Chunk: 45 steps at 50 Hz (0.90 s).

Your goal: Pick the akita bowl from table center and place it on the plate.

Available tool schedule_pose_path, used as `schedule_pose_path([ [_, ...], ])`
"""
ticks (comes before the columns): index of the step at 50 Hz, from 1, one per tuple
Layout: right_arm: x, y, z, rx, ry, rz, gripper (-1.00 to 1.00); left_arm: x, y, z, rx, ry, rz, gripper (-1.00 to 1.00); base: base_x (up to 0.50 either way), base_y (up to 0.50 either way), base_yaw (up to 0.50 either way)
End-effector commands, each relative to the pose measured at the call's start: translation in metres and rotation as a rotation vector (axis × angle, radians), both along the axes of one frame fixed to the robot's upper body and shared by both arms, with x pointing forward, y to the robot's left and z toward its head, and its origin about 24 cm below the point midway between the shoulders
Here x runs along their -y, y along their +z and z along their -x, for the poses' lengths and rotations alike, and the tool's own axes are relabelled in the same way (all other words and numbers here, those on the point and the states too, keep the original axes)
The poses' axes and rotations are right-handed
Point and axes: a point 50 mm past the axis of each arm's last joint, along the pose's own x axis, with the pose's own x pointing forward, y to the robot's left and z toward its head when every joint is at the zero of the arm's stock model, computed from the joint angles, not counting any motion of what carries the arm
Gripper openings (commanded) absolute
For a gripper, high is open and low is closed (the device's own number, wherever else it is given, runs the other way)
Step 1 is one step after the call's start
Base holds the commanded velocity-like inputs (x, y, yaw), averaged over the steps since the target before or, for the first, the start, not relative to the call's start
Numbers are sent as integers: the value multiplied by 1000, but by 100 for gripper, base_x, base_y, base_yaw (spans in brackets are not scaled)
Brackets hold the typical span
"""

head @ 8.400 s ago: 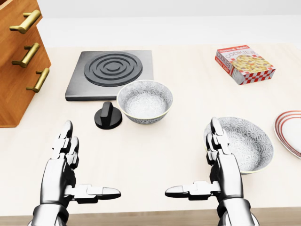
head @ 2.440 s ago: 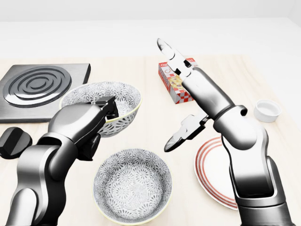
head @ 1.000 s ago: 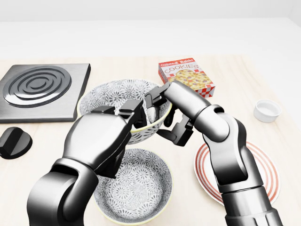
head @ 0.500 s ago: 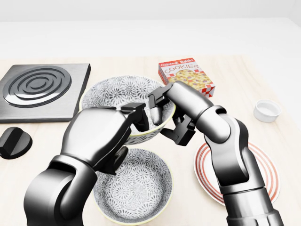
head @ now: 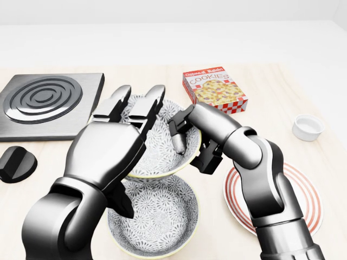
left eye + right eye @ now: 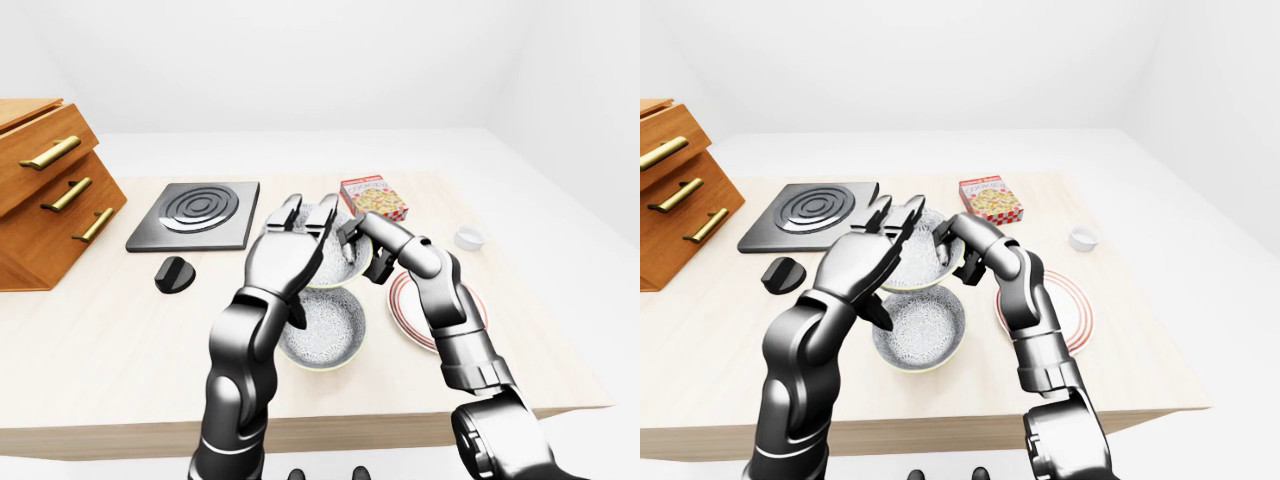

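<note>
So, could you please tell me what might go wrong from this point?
1. Only the right robot hand pinches the akita bowl, at its rim; the left robot hand is open, so the bowl may tilt or slip.
2. A second bowl lies just below it in the head view; a drop could strike it.

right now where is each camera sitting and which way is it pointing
Head view: on the robot's head, tilted steeply down at the table; left hand and right hand fill it, about the upper bowl, plate at right.
Left-eye view: on the head, looking out across the table to the white wall; left arm and right arm show up to the forearms, drawers at left.
Right-eye view: same aim, set slightly rightward; both arms again.
Shared: the eye views show nearly the same picture, cookie box included.
</note>
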Motion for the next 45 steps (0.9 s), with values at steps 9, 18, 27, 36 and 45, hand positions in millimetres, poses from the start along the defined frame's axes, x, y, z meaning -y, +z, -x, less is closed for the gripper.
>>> schedule_pose_path([
  [9, 15, -5, 7, 8, -40, -55, -100, -15, 6, -6, 21, 42, -3, 100, 0, 0, 0],
  [18, 39, -3, 14, 19, -85, -41, -100, -31, 8, -17, 13, 73, -14, 100, 0, 0, 0],
  [27, 56, -2, 9, 24, -143, -44, -100, -41, 7, -27, -10, 83, -13, 100, 0, 0, 0],
  [36, 84, -2, 21, 32, -200, -26, -100, -42, 6, -28, -17, 85, -18, 100, 0, 0, 0],
  [45, 115, -4, 40, 30, -271, -9, -100, -46, 2, -29, -36, 91, -11, 100, 0, 0, 0],
])
